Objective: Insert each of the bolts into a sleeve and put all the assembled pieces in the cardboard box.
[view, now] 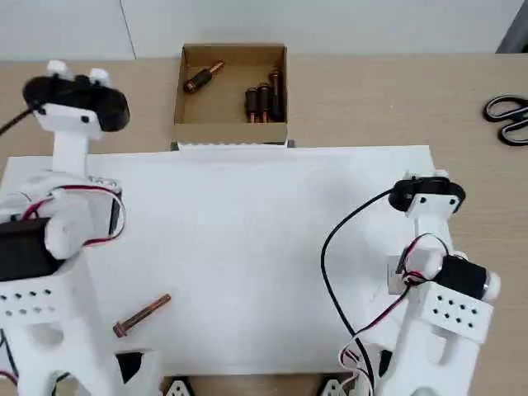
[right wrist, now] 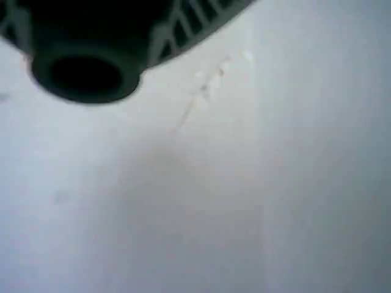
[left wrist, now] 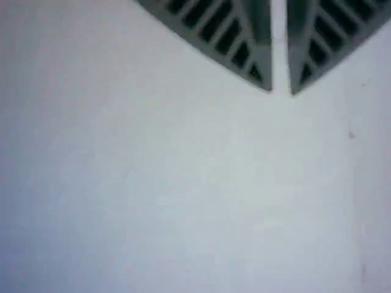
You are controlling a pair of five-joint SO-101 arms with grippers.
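A smooth, flat white sheet (view: pixel 247 247) is spread over the wooden desk (view: pixel 371 99), and its broad middle is left open for movement. A single copper-coloured bolt (view: pixel 142 315), a slim shaft with a wider head at its nearer end, is laid slantwise on the sheet near the front left corner. It lies close beside the white base of one arm (view: pixel 49 272). A second arm (view: pixel 437 289), white with black motors and looping black and red cables, is stood at the sheet's opposite side edge.

The cardboard box (view: pixel 231 132), brown, rectangular and open-topped, is set just beyond the sheet's far edge. Four assembled pieces are held in it, each with a dark sleeve on a copper shaft. One assembled piece (view: pixel 203 77) is laid aslant in the far left corner. It is kept apart from the trio (view: pixel 264 101), which is packed side by side along the right wall. Black-handled scissors (view: pixel 507 120) are left at the desk's right edge, well apart from everything else.

In the left wrist view, the left end effector (left wrist: pixel 281 85) is seen above the sheet. Its grey, latticed, wedge-shaped fingers (left wrist: pixel 238 36) are pressed almost together, with a thin slit between the tips.

In the right wrist view, a black tubular sleeve (right wrist: pixel 85 73), its round open end turned toward the camera, is pinched by the right end effector (right wrist: pixel 156 43). A ribbed grey finger (right wrist: pixel 189 18) is laid against its side.
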